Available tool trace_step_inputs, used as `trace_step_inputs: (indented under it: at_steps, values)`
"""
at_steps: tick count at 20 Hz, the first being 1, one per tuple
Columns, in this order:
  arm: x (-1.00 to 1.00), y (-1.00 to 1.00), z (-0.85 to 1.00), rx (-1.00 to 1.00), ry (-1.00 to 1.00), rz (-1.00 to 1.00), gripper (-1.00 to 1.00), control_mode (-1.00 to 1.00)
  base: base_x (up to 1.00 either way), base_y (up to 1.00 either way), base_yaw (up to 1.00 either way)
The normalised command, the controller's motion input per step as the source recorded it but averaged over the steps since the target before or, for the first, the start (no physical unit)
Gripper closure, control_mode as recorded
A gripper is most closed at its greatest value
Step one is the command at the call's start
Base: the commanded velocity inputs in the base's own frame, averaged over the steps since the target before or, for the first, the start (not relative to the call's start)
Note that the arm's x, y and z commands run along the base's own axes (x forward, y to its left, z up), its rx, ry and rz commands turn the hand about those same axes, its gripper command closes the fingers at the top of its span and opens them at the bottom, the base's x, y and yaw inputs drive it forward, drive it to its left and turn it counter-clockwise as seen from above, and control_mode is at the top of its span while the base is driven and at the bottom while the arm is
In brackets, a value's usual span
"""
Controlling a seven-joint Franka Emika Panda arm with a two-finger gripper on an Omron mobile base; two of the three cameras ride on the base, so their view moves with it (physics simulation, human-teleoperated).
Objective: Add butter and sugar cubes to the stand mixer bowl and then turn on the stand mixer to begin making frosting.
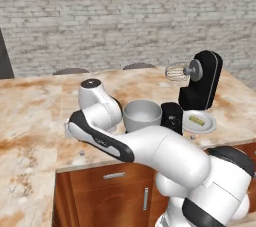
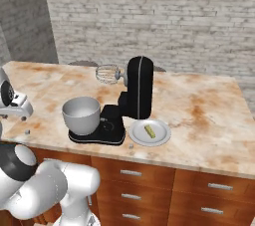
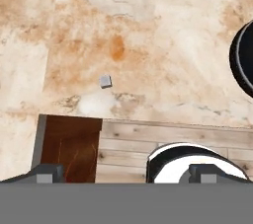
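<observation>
Five elements, ordered from largest to smallest, show how far the task has come.

1. The marbled tan stone counter (image 2: pixel 209 120) over brown wooden drawers carries every item of the task.
2. The glossy black stand mixer (image 2: pixel 135 90), with rounded head and silver wire whisk (image 2: pixel 105 73), stands near the counter's front edge with its head tilted up, so the whisk hangs clear above the bowl. Whether it is switched on cannot be read here; judged from the raised head, that step remains.
3. The round, deep, light grey metal stand mixer bowl (image 2: pixel 81 114) sits on the mixer's flat base. Its interior appears empty in the left base view, so neither ingredient seems to have been added.
4. The flat white round plate (image 2: pixel 158 136) lies just beside the mixer base, and the small pale yellow-green butter stick (image 2: pixel 149 131) rests on it, untouched.
5. Small grey sugar cubes lie loose on the counter: one (image 3: pixel 105 81) under the hand camera, left of the bowl, another (image 2: pixel 131 146) between the mixer base and the plate. The two-finger gripper (image 3: pixel 126 172) hovers above the first with its jaws spread wide and nothing between them. All three steps are judged still outstanding.
</observation>
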Motion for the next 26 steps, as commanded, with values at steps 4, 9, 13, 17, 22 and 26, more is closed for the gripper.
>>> trace_step_inputs:
  at_steps: [4,9,13,17,22,26]
  values:
    - [0.22,0.18,-0.34,0.0,0.0,0.0,-1.0,-1.0,0.0,0.0,0.0]
    - [0.31,0.17,-0.33,0.0,0.0,0.0,-1.0,-1.0,0.0,0.0,0.0]
    - [0.23,0.17,-0.34,0.0,0.0,0.0,-1.0,-1.0,0.0,0.0,0.0]
    - [0.14,0.1,-0.32,0.0,0.0,0.0,-1.0,-1.0,0.0,0.0,0.0]
    - [0.16,0.03,-0.32,0.0,0.0,0.0,-1.0,-1.0,0.0,0.0,0.0]
    - [0.14,0.0,-0.27,0.0,0.0,0.0,-1.0,-1.0,0.0,0.0,0.0]
